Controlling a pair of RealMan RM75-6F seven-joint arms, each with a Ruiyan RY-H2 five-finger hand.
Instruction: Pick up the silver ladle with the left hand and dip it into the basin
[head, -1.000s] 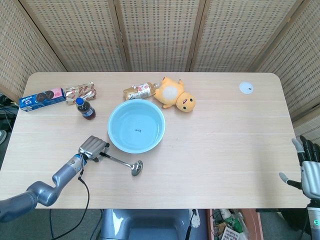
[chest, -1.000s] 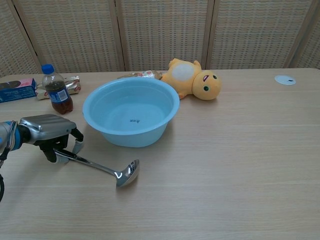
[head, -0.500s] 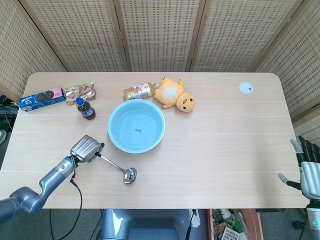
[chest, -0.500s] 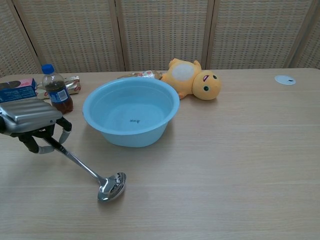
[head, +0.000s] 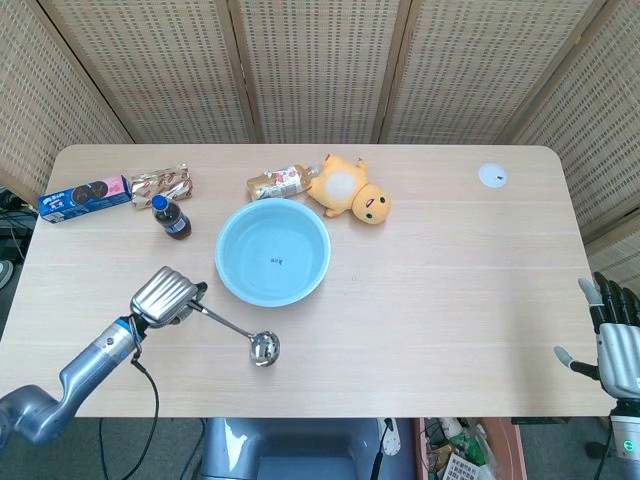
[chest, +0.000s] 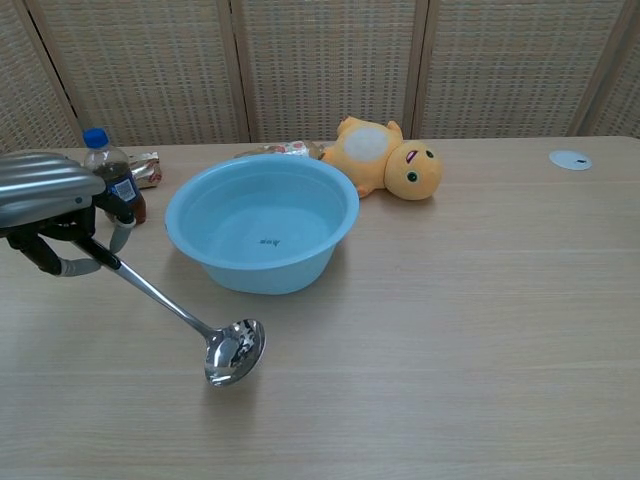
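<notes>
My left hand (head: 164, 296) (chest: 52, 205) grips the handle end of the silver ladle (head: 238, 332) (chest: 180, 317), which hangs tilted with its bowl low, clear of the table, just left of and in front of the basin. The light blue basin (head: 272, 251) (chest: 262, 222) stands mid-table and looks empty apart from a small mark on its bottom. My right hand (head: 617, 338) hovers off the table's right front corner, fingers spread and holding nothing; the chest view does not show it.
A small cola bottle (head: 171, 217) (chest: 112, 179) stands left of the basin, close to my left hand. Behind lie a blue biscuit box (head: 84, 197), a wrapped snack (head: 160, 184), a bottle on its side, a yellow plush toy (head: 349, 190) (chest: 385, 159) and a white disc (head: 492, 176).
My left hand has lifted the ladle off the table, rising almost straight up. The ladle's bowl now hangs in the air, its handle tilted steeper.
</notes>
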